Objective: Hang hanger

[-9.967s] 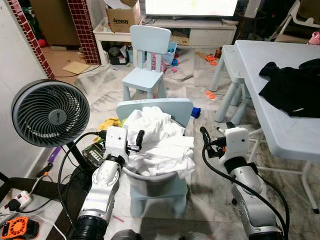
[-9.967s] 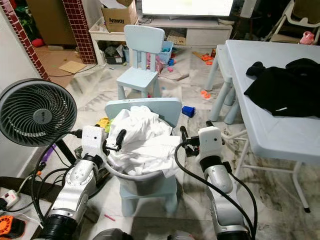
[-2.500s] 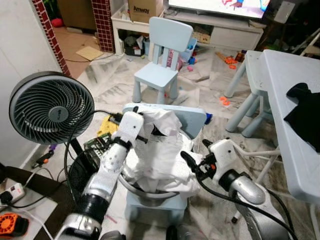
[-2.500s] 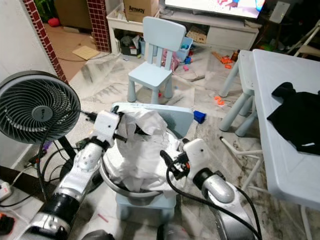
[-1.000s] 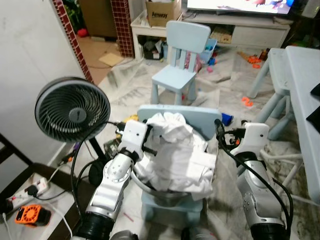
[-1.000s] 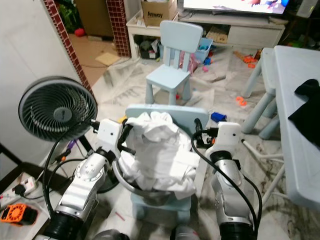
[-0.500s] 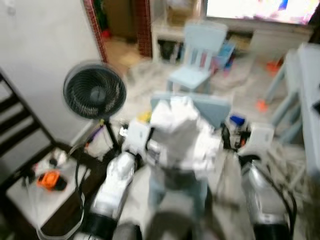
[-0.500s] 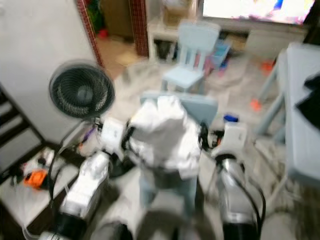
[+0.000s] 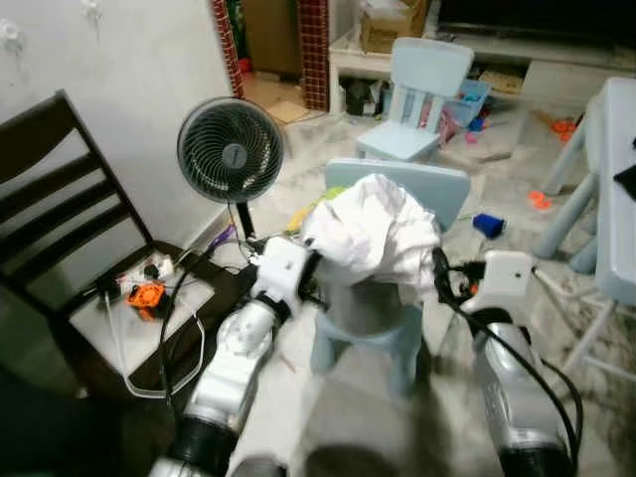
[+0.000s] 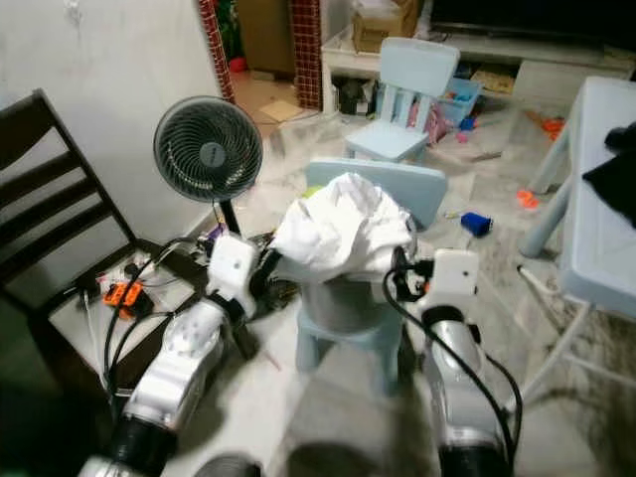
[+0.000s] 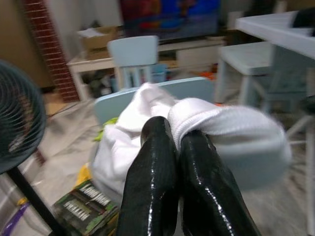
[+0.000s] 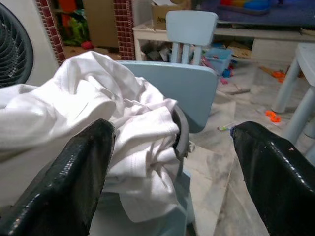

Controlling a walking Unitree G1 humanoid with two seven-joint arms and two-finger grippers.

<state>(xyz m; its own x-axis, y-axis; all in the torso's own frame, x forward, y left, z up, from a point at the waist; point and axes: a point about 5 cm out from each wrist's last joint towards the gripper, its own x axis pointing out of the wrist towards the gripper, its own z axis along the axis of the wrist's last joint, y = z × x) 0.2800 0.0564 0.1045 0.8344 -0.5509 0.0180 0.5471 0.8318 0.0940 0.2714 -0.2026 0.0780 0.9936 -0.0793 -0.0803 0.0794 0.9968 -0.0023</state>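
- Before the robot, on a small pale blue chair, sits a grey basket heaped with white laundry.
- No hanger can be made out in the pile or around it; the cloth hides whatever lies beneath.
- Left tool: its two black fingers are pressed together, pinching a fold of the white cloth at the left side of the heap. From the head, this tool sits against the basket's left edge.
- Right tool: fingers spread wide, one in front of the heap's right part, the other over the floor to the right of the heap, with the basket's grey rim between them; no contact with the cloth is seen. From the head it lies just right of the basket.
- Left of the chair stands a black round fan on a thin pole.
- Further left is a dark wooden chair with an orange gadget and cables on its seat.
- Behind, a second pale blue chair stands on the marble floor.
- At the right edge is a pale blue bench.
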